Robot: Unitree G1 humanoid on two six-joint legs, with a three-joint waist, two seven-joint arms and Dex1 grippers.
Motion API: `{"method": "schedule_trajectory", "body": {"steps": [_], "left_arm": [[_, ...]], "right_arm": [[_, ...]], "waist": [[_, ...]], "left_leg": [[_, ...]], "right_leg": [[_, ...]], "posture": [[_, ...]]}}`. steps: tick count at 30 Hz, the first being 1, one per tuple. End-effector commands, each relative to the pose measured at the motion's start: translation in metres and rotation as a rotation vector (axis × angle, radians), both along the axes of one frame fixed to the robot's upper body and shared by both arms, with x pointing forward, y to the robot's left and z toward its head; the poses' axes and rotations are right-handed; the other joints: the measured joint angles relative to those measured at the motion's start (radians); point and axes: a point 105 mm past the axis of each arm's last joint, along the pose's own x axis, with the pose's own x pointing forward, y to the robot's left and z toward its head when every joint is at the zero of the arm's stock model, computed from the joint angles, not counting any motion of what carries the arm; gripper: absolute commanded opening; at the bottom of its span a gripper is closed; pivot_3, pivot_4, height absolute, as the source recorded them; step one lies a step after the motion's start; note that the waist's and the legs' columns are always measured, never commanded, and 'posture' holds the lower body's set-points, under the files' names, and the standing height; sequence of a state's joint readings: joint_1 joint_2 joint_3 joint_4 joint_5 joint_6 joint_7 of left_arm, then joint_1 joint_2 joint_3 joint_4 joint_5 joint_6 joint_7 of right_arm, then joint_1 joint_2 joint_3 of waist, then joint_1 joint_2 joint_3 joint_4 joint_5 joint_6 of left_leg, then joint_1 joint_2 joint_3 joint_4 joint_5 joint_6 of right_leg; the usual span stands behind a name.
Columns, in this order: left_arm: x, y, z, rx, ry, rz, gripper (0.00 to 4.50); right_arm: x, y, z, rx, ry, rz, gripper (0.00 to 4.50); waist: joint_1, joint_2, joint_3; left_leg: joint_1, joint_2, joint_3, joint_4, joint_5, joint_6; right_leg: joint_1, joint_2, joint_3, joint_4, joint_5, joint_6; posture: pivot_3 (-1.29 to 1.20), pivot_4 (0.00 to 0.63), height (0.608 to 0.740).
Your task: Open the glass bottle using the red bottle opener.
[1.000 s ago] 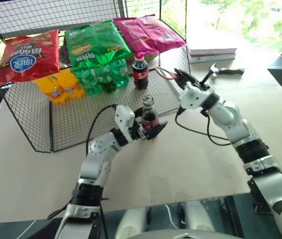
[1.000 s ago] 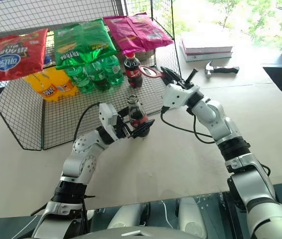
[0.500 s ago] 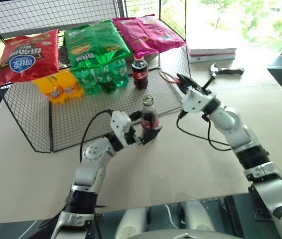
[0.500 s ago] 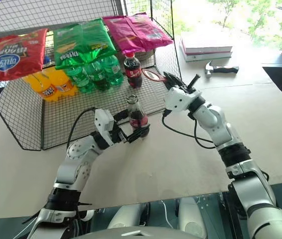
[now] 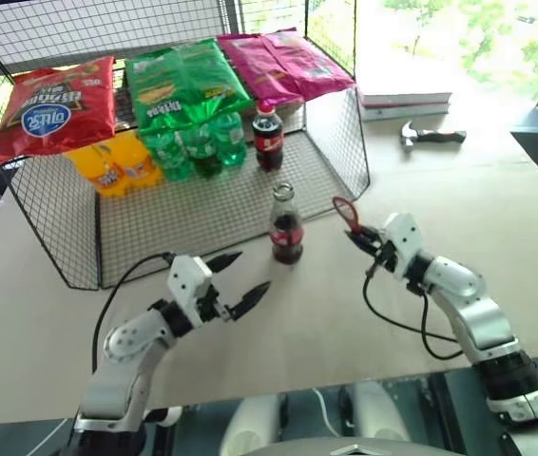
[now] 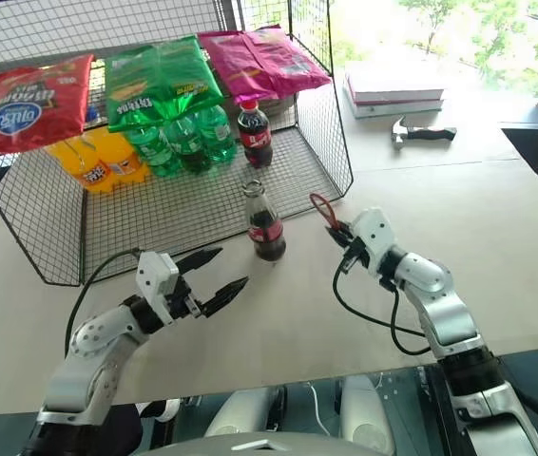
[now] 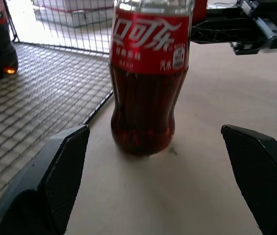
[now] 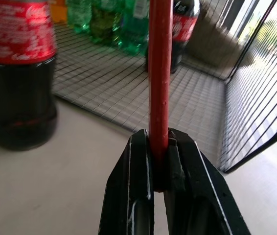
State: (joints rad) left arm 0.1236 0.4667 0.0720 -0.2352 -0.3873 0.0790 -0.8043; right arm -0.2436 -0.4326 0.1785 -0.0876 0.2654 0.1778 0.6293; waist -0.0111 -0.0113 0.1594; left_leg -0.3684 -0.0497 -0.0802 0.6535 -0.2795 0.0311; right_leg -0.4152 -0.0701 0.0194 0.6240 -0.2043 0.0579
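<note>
Now, worktop (image 5: 421, 142): pale, flat surface carrying everything listed below.
Wire rack (image 5: 202, 204): black mesh cage at the far left of the worktop, open toward the robot; its mesh floor runs up close to the bottle.
Snack bags: red (image 5: 48, 104), green (image 5: 183, 81) and pink (image 5: 283, 62), lying across the top of the drinks in the rack.
Soft drinks: orange bottles (image 5: 117, 166) and green bottles (image 5: 193, 142) in a row under the bags, with a plastic cola bottle (image 5: 267, 141) at the right end of the row.
Books (image 5: 404, 98): a small stack at the far right of the worktop.
Hammer (image 5: 431, 136): lying just in front of the books.
Left tool (image 5: 236, 278): low over the worktop, its two black fingers spread wide and empty, pointing toward the bottle but apart from it.
Right tool (image 5: 362, 235): fingers clamped tight on the opener's handle, to the right of the bottle and apart from it.
Bottle (image 5: 286, 223): upright on the worktop just off the front edge of the rack floor, between the two tools, dark liquid, red label band; nothing touches it.
Opener (image 5: 345, 213): red, held by its handle, its ring end sticking up and out of the right tool.
</note>
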Motion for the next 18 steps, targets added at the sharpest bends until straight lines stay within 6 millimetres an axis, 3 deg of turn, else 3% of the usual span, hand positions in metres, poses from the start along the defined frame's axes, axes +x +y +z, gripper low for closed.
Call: {"method": "schedule_trajectory", "body": {"steps": [1,6,9,10,12,16,18], "left_arm": [[0.001,0.014,0.006,0.021,-0.039,0.081,4.45],[-0.002,0.018,0.0,0.008,0.007,0.098,4.5],[-0.004,0.027,-0.008,0.049,0.044,0.128,4.5],[-0.005,0.03,-0.01,0.066,0.049,0.135,4.5],[-0.007,0.034,-0.012,0.079,0.057,0.151,4.5],[-0.009,0.052,-0.011,0.111,0.064,0.229,4.5],[-0.014,0.059,-0.011,0.122,0.07,0.238,4.5]], "right_arm": [[-0.027,0.002,-0.003,0.059,0.223,0.093,0.0],[-0.026,-0.009,-0.003,0.122,0.381,0.029,1.99],[-0.024,-0.022,-0.005,0.109,0.402,0.0,3.43],[-0.023,-0.027,-0.005,0.101,0.4,-0.01,4.2],[-0.023,-0.033,-0.007,0.081,0.391,-0.024,4.45],[-0.03,-0.062,-0.011,-0.109,0.205,0.03,4.45],[-0.032,-0.076,-0.006,-0.111,0.136,0.044,4.45]], "waist": [[0.004,0.0,0.0],[0.001,0.0,0.0],[0.001,0.0,0.0],[0.001,0.0,0.0],[0.001,0.0,0.0],[0.005,-0.001,0.0],[0.003,-0.001,0.0]], "left_leg": [[0.0,0.0,-0.001,0.0,0.0,0.0],[0.001,0.0,0.0,0.001,0.0,0.0],[0.001,0.0,0.0,0.001,0.0,0.0],[0.001,0.0,0.0,0.001,0.0,0.0],[0.001,0.0,0.0,0.0,0.0,0.0],[0.0,0.0,-0.001,0.0,0.0,0.0],[0.0,0.0,0.0,0.0,0.0,0.001]], "right_leg": [[0.001,0.0,-0.001,0.0,0.0,0.0],[0.001,0.0,-0.001,0.0,0.0,0.0],[0.001,0.001,-0.001,0.0,0.0,0.0],[0.001,0.001,-0.001,0.0,0.0,0.0],[0.001,0.001,-0.001,0.0,0.0,0.0],[0.001,0.0,-0.002,-0.001,0.0,0.001],[0.002,0.0,-0.003,-0.002,0.0,0.001]], "posture": [[0.0,0.15,0.74],[0.0,0.15,0.74],[0.0,0.15,0.74],[0.0,0.15,0.74],[0.0,0.15,0.74],[0.0,0.15,0.74],[0.0,0.15,0.74]]}}
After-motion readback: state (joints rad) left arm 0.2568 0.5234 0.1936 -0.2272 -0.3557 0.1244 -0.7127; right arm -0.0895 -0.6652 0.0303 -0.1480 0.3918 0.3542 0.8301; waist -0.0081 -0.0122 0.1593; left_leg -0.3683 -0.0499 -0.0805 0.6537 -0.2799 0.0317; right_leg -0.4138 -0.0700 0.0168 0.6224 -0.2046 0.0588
